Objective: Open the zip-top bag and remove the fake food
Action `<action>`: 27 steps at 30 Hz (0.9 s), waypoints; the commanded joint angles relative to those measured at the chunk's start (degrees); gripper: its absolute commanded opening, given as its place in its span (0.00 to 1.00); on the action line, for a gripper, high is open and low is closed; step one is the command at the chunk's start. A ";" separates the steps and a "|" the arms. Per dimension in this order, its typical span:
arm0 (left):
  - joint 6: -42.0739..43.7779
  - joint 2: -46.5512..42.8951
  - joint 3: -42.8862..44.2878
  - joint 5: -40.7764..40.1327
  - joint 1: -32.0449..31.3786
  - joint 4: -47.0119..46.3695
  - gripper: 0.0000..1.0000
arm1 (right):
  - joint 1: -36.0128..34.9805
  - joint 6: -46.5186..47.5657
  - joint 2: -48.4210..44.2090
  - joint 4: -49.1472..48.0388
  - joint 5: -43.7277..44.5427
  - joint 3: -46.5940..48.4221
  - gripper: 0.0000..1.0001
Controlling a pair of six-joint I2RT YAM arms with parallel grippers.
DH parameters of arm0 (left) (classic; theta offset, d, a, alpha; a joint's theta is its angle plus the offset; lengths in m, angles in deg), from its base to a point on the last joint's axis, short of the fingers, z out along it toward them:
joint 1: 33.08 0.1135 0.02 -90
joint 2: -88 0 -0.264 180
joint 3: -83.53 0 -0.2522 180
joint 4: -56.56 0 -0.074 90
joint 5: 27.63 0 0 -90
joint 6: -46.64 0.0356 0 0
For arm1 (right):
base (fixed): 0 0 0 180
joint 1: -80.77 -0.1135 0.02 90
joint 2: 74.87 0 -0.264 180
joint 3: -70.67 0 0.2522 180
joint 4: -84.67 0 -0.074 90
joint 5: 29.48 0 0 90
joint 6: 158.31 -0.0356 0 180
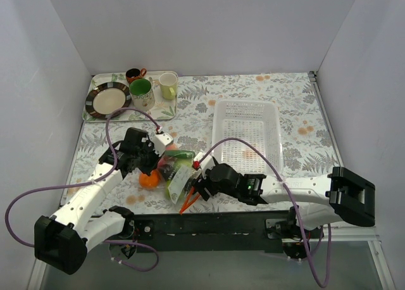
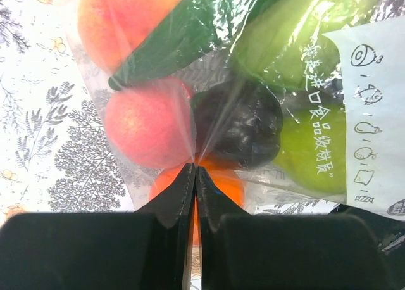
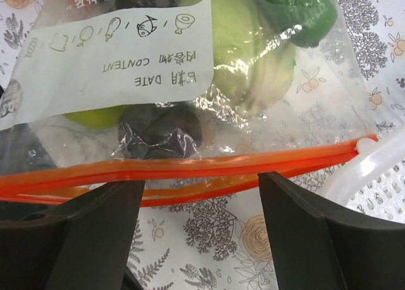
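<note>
The zip-top bag point(image 1: 179, 176) lies on the flowered cloth between my two arms, with its orange-red zip strip point(image 3: 190, 166) toward the right arm. Its two lips stand slightly apart. Inside is the fake food: a pink peach point(image 2: 149, 122), a dark purple piece point(image 2: 243, 122), a green pod point(image 2: 183, 33), a green pear point(image 2: 316, 157) and an orange point(image 2: 228, 185). My left gripper point(image 2: 195, 168) is shut, pinching the bag's clear film, which puckers at the tips. My right gripper point(image 3: 201, 192) is open, with the zip strip lying just ahead of its fingers.
A white perforated basket point(image 1: 247, 135) stands right of the bag, its corner point(image 3: 380, 176) close to the zip end. At the back left, a tray point(image 1: 92, 115) holds a plate point(image 1: 108, 100), a green mug point(image 1: 141, 92), a cream mug point(image 1: 168, 85) and a small brown mug point(image 1: 134, 74).
</note>
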State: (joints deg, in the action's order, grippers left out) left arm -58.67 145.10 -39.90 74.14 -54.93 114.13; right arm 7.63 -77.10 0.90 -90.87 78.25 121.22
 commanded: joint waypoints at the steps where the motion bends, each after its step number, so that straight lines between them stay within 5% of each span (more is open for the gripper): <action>1: -0.33 -1.55 1.93 0.80 0.23 0.31 0.00 | -0.16 2.29 3.23 -4.76 2.65 4.51 0.83; 10: -0.77 -1.64 -0.62 0.71 0.31 -1.01 0.00 | -4.28 2.82 11.50 -7.14 4.14 8.99 0.98; 20: -0.33 -2.17 -1.06 0.45 0.31 -0.92 0.00 | -5.69 -0.70 17.40 -5.64 7.66 7.59 0.98; 27: -0.42 -2.70 -0.88 -0.08 0.31 0.04 0.00 | -5.61 2.38 15.21 -12.14 10.13 4.42 0.83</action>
State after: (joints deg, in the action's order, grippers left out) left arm -58.82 144.03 -40.87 74.14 -54.89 113.72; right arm 2.25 -76.25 18.39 -97.06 85.38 126.53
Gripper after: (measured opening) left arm 0.009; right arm 0.902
